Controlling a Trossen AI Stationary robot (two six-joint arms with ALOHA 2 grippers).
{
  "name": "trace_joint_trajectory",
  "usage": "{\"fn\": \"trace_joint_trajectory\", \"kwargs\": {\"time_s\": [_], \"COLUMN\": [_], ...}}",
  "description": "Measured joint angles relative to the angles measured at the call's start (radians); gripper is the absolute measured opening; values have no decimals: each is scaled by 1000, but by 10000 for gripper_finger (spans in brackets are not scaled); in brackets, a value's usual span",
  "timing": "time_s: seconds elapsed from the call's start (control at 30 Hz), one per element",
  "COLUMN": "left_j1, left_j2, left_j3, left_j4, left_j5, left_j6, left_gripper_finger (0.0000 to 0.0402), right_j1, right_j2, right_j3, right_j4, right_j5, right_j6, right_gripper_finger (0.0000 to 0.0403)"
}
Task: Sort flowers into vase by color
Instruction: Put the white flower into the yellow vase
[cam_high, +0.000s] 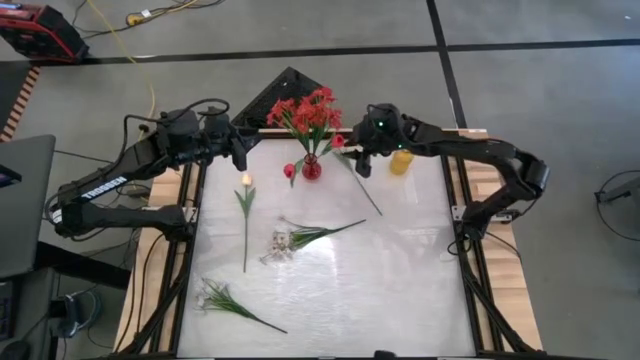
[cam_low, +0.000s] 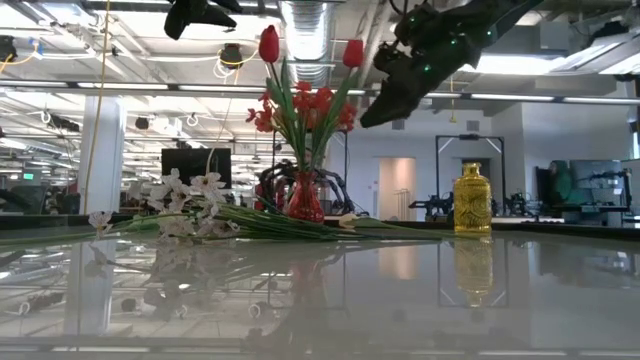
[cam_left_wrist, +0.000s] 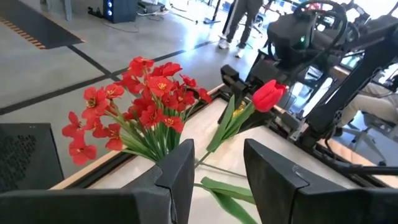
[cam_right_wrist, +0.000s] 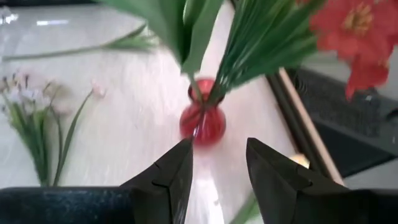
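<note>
A round red vase (cam_high: 312, 168) stands near the table's far edge and holds red blossom clusters (cam_high: 310, 113) and two red tulips, one leaning left (cam_high: 290, 171) and one leaning right (cam_high: 338, 141). My right gripper (cam_right_wrist: 217, 146) hovers open just right of the vase, beside the right-leaning tulip (cam_left_wrist: 268, 94), with nothing between its fingers. My left gripper (cam_left_wrist: 217, 149) hovers open left of the vase. A cream-peach tulip (cam_high: 246, 181) and two white sprays (cam_high: 281, 241) (cam_high: 215, 295) lie flat on the table. A green stem (cam_high: 368, 192) lies from under the right gripper toward the table's middle.
A yellow vase (cam_high: 400, 162) stands on the table right of the red one, under my right arm. The table's near right part holds nothing. A black triangular block (cam_high: 290, 85) sits just beyond the far edge. People stand in the room beyond.
</note>
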Motion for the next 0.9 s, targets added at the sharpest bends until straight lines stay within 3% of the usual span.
{"fn": "trace_joint_trajectory", "kwargs": {"time_s": [0.27, 0.43, 0.67, 0.9], "left_j1": [-3, -37, -77, -84], "left_j2": [17, 31, 31, 30], "left_j3": [0, -35, -88, -93], "left_j4": [-30, -55, -61, -60], "left_j5": [1, 2, 5, 4], "left_j6": [17, 8, -27, -44], "left_gripper_finger": [127, 127, 128, 128], "right_j1": [-2, 9, 4, -2], "right_j2": [-8, 77, 246, 349], "right_j3": [0, 0, 0, 0], "right_j4": [-238, -349, -327, -244], "right_j5": [0, 35, 105, 143], "right_j6": [24, 127, 311, 317], "right_gripper_finger": [176, 176, 175, 175]}}
